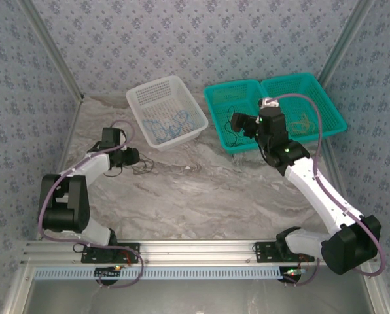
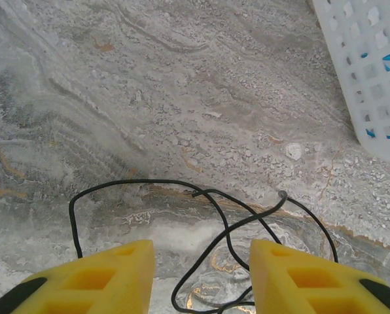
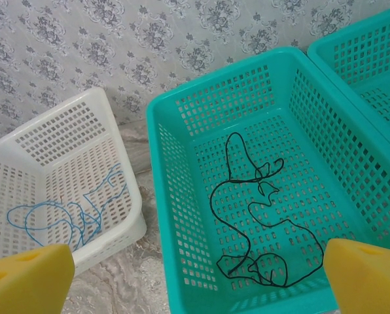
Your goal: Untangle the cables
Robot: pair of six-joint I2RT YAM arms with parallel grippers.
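A thin black cable [image 2: 216, 243] lies in loose loops on the marble table, and from above the same cable [image 1: 142, 167] shows left of centre. My left gripper [image 2: 201, 261] hangs low over it, yellow fingers apart, a few strands lying between them untouched. From above, the left gripper [image 1: 133, 157] sits at the loops' left side. My right gripper [image 1: 237, 123] hovers open over the left teal basket [image 3: 175, 216], where another black cable [image 3: 211, 200] lies tangled. Blue cables [image 3: 84, 216] lie in the white basket [image 3: 126, 196]. A yellow-tan cable [image 1: 303, 122] lies in the right teal basket [image 1: 332, 108].
The white basket [image 1: 157, 85] stands at the back centre, its corner [image 2: 372, 78] close to the right of my left gripper. The two teal baskets [image 1: 216, 104] stand side by side at the back right. Patterned walls close in the table at the back and sides.
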